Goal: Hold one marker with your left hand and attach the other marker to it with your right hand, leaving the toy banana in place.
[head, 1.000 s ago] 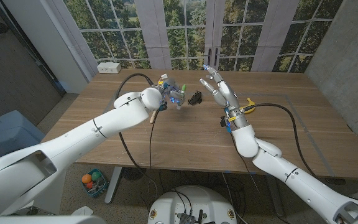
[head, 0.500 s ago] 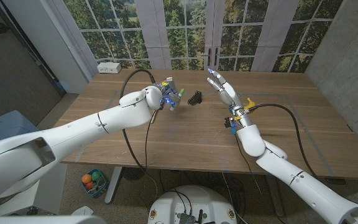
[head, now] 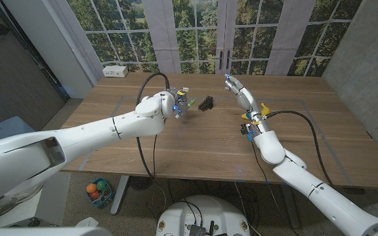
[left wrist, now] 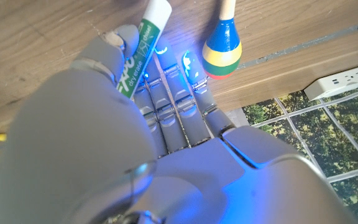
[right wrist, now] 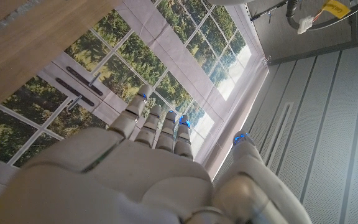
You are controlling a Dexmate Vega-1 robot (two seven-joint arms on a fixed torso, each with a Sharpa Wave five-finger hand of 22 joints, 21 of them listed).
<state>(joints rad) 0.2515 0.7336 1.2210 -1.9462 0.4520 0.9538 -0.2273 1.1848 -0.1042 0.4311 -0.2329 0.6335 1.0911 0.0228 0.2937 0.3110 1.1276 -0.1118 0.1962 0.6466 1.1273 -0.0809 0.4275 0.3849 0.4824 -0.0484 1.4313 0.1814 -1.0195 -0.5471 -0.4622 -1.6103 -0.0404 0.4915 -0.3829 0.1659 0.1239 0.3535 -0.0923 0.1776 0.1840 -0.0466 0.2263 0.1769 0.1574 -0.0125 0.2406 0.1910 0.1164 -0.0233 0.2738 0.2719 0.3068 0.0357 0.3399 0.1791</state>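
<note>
A green marker (left wrist: 143, 42) is gripped in the left hand (left wrist: 135, 143), raised over the far middle of the desk (head: 195, 141). Just left of it, a striped maraca (left wrist: 222, 43) is seen on the desk. The right hand (head: 236, 91) is held open, fingers together, above the desk's far right, near a yellow banana (head: 263, 107).

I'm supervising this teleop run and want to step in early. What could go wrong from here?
1. The left hand grips a green marker raised above the table; a shallow pinch might let it slip or roll.
2. A striped maraca lies just left of the marker, so the left hand could knock it.
3. The right hand hovers open and holds nothing; I can't pick out the second marker, so the joining step may stall.
</note>
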